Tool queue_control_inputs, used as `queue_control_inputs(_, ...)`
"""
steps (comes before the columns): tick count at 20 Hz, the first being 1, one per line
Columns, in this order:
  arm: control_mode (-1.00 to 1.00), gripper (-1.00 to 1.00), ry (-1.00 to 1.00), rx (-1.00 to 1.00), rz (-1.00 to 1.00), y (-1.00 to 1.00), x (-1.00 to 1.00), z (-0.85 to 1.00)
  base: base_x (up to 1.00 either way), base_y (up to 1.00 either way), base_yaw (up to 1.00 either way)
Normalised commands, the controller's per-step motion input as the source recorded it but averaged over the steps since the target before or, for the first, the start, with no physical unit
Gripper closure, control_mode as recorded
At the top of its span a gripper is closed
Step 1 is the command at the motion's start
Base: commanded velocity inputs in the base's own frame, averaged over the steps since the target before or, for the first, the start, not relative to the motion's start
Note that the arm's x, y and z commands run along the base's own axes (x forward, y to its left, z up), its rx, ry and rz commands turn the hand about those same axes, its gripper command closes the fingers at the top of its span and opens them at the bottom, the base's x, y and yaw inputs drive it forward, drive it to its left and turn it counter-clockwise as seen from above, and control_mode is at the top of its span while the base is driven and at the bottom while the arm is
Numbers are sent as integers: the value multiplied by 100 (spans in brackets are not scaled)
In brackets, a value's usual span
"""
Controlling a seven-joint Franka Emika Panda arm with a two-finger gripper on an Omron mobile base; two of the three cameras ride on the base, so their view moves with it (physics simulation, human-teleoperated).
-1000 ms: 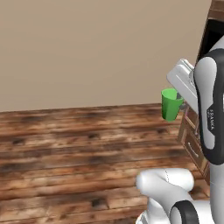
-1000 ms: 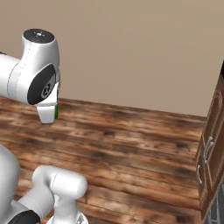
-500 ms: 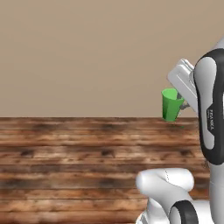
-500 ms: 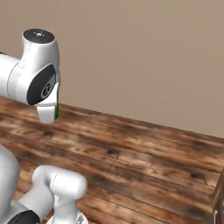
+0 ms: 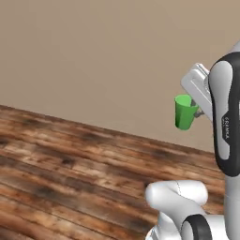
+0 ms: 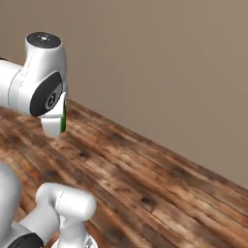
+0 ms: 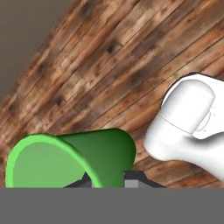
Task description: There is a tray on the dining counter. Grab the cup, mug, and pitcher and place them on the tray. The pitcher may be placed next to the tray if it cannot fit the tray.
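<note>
Green cup held aloft at right of left base frame, upright, wide mouth up, against the beige wall. Gripper clamped narrow on the cup's rim, at its right side. Wood plank floor well below. In right base frame, only a green sliver of cup shows behind the arm, upper left. Hand view: cup at lower left, open mouth toward camera, floor behind.

Both base views are looking forward over the wooden floor toward the beige wall; hand view is facing the floor closely
</note>
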Motion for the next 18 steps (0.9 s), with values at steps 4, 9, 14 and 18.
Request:
queue_control_inputs(4,100,100,0,0,0,0,0,0,100,-20,84)
queue_control_inputs(9,100,100,0,0,0,0,0,0,100,-21,94)
queue_control_inputs(14,100,100,0,0,0,0,0,0,100,-19,94)
queue_control_inputs(18,100,100,0,0,0,0,0,0,100,-31,75)
